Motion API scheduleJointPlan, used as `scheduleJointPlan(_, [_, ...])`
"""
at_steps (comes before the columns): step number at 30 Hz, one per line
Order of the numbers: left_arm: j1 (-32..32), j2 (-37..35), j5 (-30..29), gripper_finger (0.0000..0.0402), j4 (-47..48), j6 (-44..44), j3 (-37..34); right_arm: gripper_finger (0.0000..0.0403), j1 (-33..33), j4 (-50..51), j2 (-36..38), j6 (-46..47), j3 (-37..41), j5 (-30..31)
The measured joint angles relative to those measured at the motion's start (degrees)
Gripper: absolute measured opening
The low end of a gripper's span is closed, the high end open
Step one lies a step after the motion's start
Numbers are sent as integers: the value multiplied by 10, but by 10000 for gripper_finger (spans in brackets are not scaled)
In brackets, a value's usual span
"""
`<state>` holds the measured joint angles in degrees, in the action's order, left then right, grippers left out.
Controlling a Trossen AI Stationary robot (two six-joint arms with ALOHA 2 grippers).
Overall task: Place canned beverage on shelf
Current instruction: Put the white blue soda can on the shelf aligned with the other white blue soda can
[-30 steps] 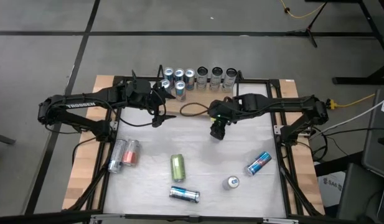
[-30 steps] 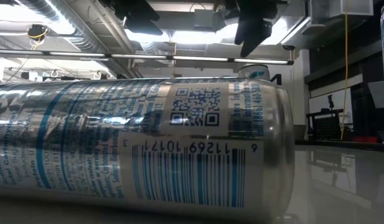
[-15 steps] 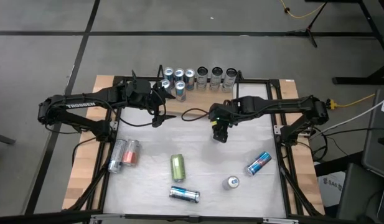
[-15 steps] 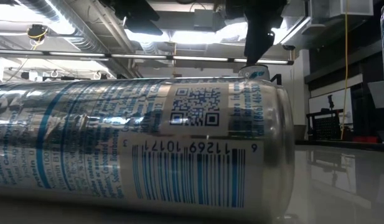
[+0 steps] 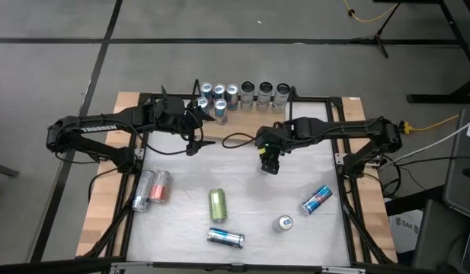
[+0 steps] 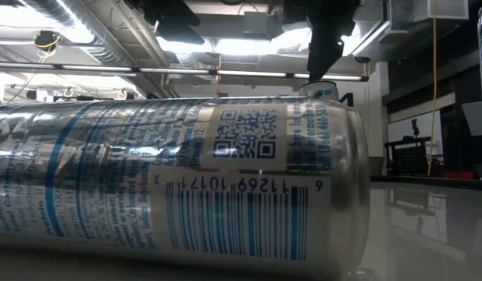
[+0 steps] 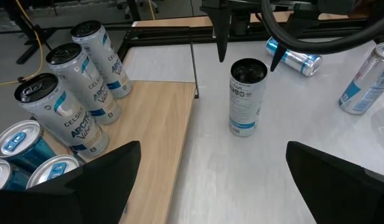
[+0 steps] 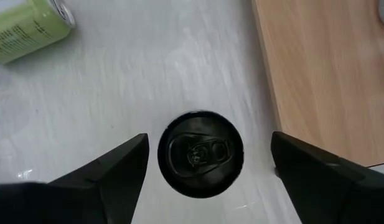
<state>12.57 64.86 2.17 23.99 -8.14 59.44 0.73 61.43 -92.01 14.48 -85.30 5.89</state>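
Observation:
A white can with a black top [image 8: 200,154] stands upright on the white table; it also shows in the left wrist view [image 7: 246,96]. My right gripper [image 8: 207,155] hangs over it, open, pointing down, one finger on either side of the can's top without touching; in the high view [image 5: 270,163] it hides the can. My left gripper [image 7: 210,174] is open and empty, held above the near edge of the shelf [image 7: 154,130], a light wooden board at the table's far edge. Several cans [image 5: 242,95] stand upright on the board.
On the table lie a green can [image 5: 218,203], a silver-blue can [image 5: 225,237], a blue-red can [image 5: 317,199], a silver can and a reddish can [image 5: 151,190]; another can [image 5: 283,223] stands upright. A black cable loop [image 5: 233,138] lies by the shelf. The silver-blue can [image 6: 170,187] fills the low view.
My right gripper has come down toward the upright can's top and turned about its axis, shifting slightly toward the table's near right. It has then held still. The can has stayed where it was.

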Motion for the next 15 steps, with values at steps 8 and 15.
scheduleJointPlan(8, [0, 0, 0, 396, 0, 0, 0, 326, 0, 0, 0, 0, 0, -4])
scheduleJointPlan(15, [0, 0, 0, 396, 0, 0, 0, 326, 0, 0, 0, 0, 0, -4])
